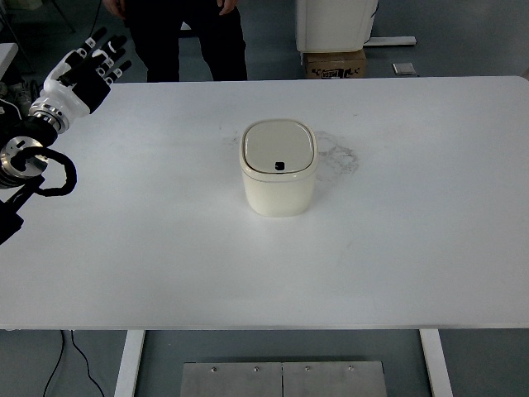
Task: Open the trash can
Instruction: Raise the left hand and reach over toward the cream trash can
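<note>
One wide white worktop [397, 248] fills most of the view, running from the left edge to the right edge, with rounded far corners and pale legs showing below its near edge. Its top is plain except for a patch of faint grey scuff marks [339, 153] just to the right of the middle. Beyond the far edge lies a grey floor [463, 50]. A person in dark clothes [186, 37] stands there, close against the far side of the worktop, seen only from the waist down. To the right of the person stands a white cabinet [335, 23], with a brown cardboard box [335, 64] at its foot and a small flat grey thing on the floor further right. Below the near edge, a grey metal plate [283, 379] lies on the floor and a black cable [62, 364] trails down at the left.

The left arm comes in at the upper left. Its robot hand [87, 70] hangs over the far left corner of the worktop, white with black fingers [111, 58] that are stretched out and spread, holding nothing and well apart from the trash can.

The trash can [278, 169] stands upright near the middle of the worktop, cream and square with rounded corners. Its lid [278, 147] lies flat and closed, with a small dark button near the front edge, so the inside is hidden.
</note>
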You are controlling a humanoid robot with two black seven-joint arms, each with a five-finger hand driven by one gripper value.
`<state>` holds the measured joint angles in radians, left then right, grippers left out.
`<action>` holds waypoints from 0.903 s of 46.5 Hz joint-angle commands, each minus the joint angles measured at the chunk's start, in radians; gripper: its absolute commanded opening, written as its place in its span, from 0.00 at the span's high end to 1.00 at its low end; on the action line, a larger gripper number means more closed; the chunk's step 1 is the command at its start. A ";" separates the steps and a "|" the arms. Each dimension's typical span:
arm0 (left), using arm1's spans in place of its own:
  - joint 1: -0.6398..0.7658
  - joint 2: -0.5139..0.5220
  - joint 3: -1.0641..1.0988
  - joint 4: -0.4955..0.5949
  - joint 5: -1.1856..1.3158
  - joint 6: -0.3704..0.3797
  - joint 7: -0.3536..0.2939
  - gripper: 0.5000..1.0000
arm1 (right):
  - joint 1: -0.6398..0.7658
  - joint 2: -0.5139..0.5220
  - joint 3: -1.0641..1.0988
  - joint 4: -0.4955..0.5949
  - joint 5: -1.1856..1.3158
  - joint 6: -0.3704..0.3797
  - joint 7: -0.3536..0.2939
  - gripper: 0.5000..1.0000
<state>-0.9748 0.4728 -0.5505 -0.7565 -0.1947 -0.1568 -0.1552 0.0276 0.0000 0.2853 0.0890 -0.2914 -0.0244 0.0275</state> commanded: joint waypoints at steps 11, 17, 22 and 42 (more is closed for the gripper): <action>-0.197 0.069 0.273 -0.145 0.021 -0.004 0.006 0.00 | 0.000 0.000 0.000 0.000 0.000 0.000 0.000 0.02; -0.243 0.073 0.343 -0.204 0.084 -0.006 0.006 0.00 | 0.000 0.000 0.000 0.000 0.000 0.000 0.000 0.02; -0.283 0.073 0.403 -0.241 0.193 -0.009 0.006 0.00 | 0.000 0.000 0.000 0.000 0.000 0.000 0.000 0.02; -0.418 0.073 0.532 -0.371 0.526 -0.179 0.006 0.00 | 0.000 0.000 0.000 0.000 0.000 0.000 0.000 0.02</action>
<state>-1.3683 0.5466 -0.0448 -1.1120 0.2654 -0.2946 -0.1488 0.0278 0.0000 0.2853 0.0890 -0.2915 -0.0245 0.0274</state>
